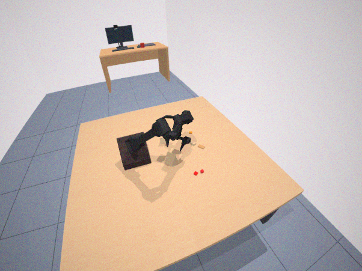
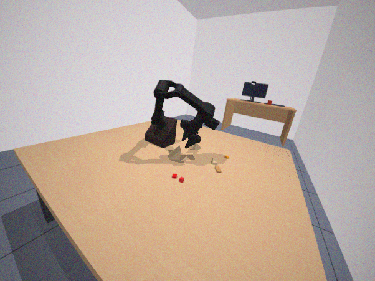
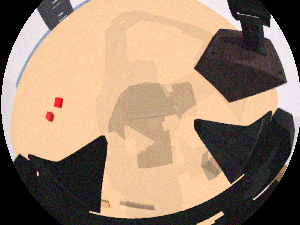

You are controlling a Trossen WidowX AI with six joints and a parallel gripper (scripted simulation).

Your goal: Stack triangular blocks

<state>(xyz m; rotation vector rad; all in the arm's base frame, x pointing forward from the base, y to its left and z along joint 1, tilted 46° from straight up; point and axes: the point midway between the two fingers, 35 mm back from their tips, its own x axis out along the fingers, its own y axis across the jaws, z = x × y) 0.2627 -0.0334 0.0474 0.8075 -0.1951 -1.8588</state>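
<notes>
Two small red blocks lie close together on the table; I take them for the triangular blocks, but their sloped faces cannot be made out. One red block (image 1: 195, 173) (image 2: 174, 176) (image 3: 58, 102) is nearer the arm's base. The other red block (image 1: 202, 170) (image 2: 181, 179) (image 3: 49, 116) is farther out. They do not touch. My gripper (image 1: 174, 148) (image 2: 184, 144) (image 3: 151, 132) is wide open and empty above the table, pointing down, well to the side of both red blocks.
A tan flat block (image 1: 201, 146) (image 2: 218, 169) and a small orange block (image 1: 190, 132) (image 2: 227, 156) lie on the table (image 1: 121, 222) (image 2: 218, 224). A pale piece (image 1: 193, 143) (image 2: 214, 161) lies near them in the arm's shadow. The dark base (image 1: 137, 159) (image 2: 161, 137) (image 3: 235, 75) stands behind the gripper.
</notes>
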